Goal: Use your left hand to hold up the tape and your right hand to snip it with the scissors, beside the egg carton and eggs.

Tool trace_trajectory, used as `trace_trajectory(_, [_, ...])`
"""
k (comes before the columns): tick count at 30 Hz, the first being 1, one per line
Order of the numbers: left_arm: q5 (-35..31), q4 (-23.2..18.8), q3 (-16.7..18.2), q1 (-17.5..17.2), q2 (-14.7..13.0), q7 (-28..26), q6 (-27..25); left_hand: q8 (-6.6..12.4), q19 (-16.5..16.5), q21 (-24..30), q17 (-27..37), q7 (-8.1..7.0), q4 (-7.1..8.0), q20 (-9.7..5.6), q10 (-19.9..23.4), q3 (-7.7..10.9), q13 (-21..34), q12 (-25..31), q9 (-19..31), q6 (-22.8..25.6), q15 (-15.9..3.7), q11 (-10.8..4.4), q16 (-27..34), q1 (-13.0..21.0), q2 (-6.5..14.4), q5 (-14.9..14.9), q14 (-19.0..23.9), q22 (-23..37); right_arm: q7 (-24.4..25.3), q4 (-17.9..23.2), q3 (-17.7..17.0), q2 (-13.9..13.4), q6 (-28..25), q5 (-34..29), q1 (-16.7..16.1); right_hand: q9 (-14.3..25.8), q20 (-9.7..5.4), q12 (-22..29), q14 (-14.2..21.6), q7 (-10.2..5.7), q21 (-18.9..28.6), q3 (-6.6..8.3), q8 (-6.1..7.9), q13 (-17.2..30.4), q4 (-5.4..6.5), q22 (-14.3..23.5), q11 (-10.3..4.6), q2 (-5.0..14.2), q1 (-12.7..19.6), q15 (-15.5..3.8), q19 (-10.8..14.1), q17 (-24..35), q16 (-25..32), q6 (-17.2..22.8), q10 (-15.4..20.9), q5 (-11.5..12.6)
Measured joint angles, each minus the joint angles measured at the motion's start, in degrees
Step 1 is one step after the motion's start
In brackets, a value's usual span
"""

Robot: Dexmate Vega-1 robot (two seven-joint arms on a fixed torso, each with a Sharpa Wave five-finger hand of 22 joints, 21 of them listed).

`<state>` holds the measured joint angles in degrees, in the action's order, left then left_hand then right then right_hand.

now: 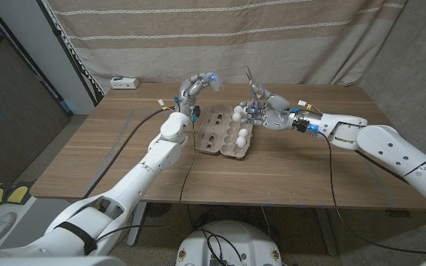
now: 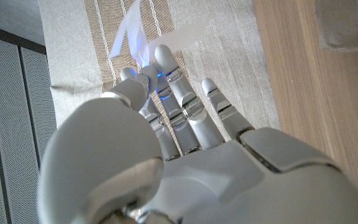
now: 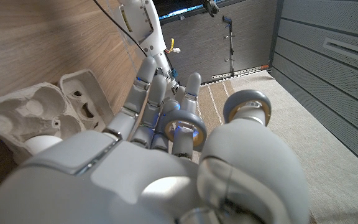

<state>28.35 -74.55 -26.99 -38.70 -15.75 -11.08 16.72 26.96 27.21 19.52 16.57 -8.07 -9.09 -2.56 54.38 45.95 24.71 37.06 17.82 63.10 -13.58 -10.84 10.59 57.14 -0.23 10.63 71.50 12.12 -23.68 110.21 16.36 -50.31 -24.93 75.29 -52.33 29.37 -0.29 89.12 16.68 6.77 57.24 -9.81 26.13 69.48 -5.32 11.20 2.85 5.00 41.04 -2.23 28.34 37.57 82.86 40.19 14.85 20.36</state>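
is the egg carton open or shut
Open. In the head view the egg carton lies with its lid folded back flat on the table, and white eggs sit in some cups while others are empty.

The right hand [image 3: 166, 143] shows from behind, its fingers [image 3: 148, 93] reaching toward the other arm [image 3: 143, 28] (white, with a cable at its wrist). Grey scissor loops [image 3: 185, 127] ring its digits. Beside it on the wooden counter [image 3: 36, 50] lies the open egg carton [image 3: 36, 115], one egg [image 3: 39, 144] showing.
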Motion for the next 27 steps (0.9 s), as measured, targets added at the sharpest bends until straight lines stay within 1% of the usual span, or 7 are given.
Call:
trace_trajectory(6, [2.35,0.53,0.01,0.61,0.4,2.21,-1.24,0.22,-0.21,0.22,-1.69,0.0,0.18,-0.21,0.0,0.18,0.0,0.0,0.16,0.0,-0.05,0.0,-0.44,-0.21,0.2,0.0,-3.32,0.0,0.01,0.19,-0.16,-0.07,0.38,0.13,-0.47,0.0,0.0,-0.03,0.0,0.0,0.0,0.0,-0.29,-0.02,0.0,0.0,0.0,0.0,0.0,0.0,0.0,0.0,0.0,0.0,0.0,0.0])
trace_trajectory(14, [4.96,1.31,-0.05,1.28,1.08,4.54,-2.57,0.22,-0.38,0.22,-2.85,0.52,0.25,-0.04,-0.22,0.25,0.0,0.0,0.42,-0.74,0.26,-0.22,-0.44,-0.66,0.65,-0.01,-4.9,0.0,-0.23,0.24,-0.18,-0.08,0.61,0.14,-0.78,0.0,0.0,-0.03,0.0,0.0,0.44,0.0,-0.42,0.1,0.0,0.0,0.0,0.0,0.0,0.0,0.0,0.0,0.0,0.0,0.0,0.0])
trace_trajectory(19, [6.3,1.65,-0.07,1.45,1.56,5.45,-3.23,0.22,-0.42,0.63,-3.51,1.31,0.26,0.0,-0.22,0.26,0.0,0.0,0.93,-1.53,0.58,-0.22,-0.44,-0.67,0.65,-0.02,-5.39,0.0,-0.36,0.27,-0.07,-0.09,0.61,0.14,-0.83,-0.01,0.0,-0.03,0.0,0.0,0.44,0.0,-0.5,0.15,0.0,0.0,0.0,0.0,0.0,0.0,0.0,0.0,0.0,0.0,0.0,0.0])
trace_trajectory(22, [6.98,1.94,-0.07,1.54,1.95,5.93,-3.35,0.22,-0.42,0.66,-4.18,2.05,0.58,0.0,-0.63,0.58,0.0,0.0,1.54,-2.89,0.58,-0.62,-0.44,-1.34,1.31,-0.07,-5.39,-0.01,-0.42,0.29,0.02,-0.14,0.62,0.15,-0.84,0.17,0.0,-0.04,0.09,0.0,0.44,0.0,-0.64,0.17,0.0,0.0,0.0,0.0,0.0,-0.09,0.0,0.0,-0.12,0.0,0.0,0.0])
trace_trajectory(25, [7.54,2.19,-0.09,1.55,2.21,6.36,-3.35,0.22,-0.42,1.05,-4.78,2.63,0.9,0.0,-1.71,0.25,0.06,0.19,2.42,-4.52,0.58,-0.84,-0.44,-2.05,2.02,-0.08,-5.39,-0.01,-0.47,0.32,0.09,-0.21,0.62,0.15,-0.85,0.19,0.0,-0.04,0.22,0.0,0.44,0.0,-0.72,0.17,0.0,0.0,0.0,0.0,0.0,-0.22,0.0,0.0,-0.23,0.0,0.0,0.0])
trace_trajectory(26, [7.74,2.28,-0.11,1.56,2.29,6.67,-3.31,0.21,-0.42,1.05,-5.0,2.88,0.97,0.0,-2.42,0.19,0.07,2.54,2.79,-4.94,0.58,-0.74,-0.35,-2.25,2.23,-0.08,-5.39,-0.08,-0.49,0.33,0.11,-0.23,0.62,0.15,-0.86,0.14,0.0,-0.04,0.22,0.0,0.44,0.0,-0.72,0.17,0.0,0.0,0.0,0.0,0.0,-0.22,0.0,0.0,-0.23,0.0,0.0,0.0])
trace_trajectory(27, [7.74,2.32,-0.11,1.56,2.32,6.67,-3.31,0.21,-0.42,1.05,-5.1,3.17,0.97,0.0,-2.81,0.19,0.07,2.69,3.14,-5.46,0.58,-0.74,-0.15,-2.32,2.3,-0.08,-5.39,-0.13,-0.49,0.33,0.11,-0.23,0.62,0.15,-0.86,0.11,0.0,-0.04,0.22,0.0,0.44,0.0,-0.72,0.17,0.0,0.01,-0.01,0.0,0.0,-0.22,0.0,0.0,-0.23,0.0,0.01,0.0])
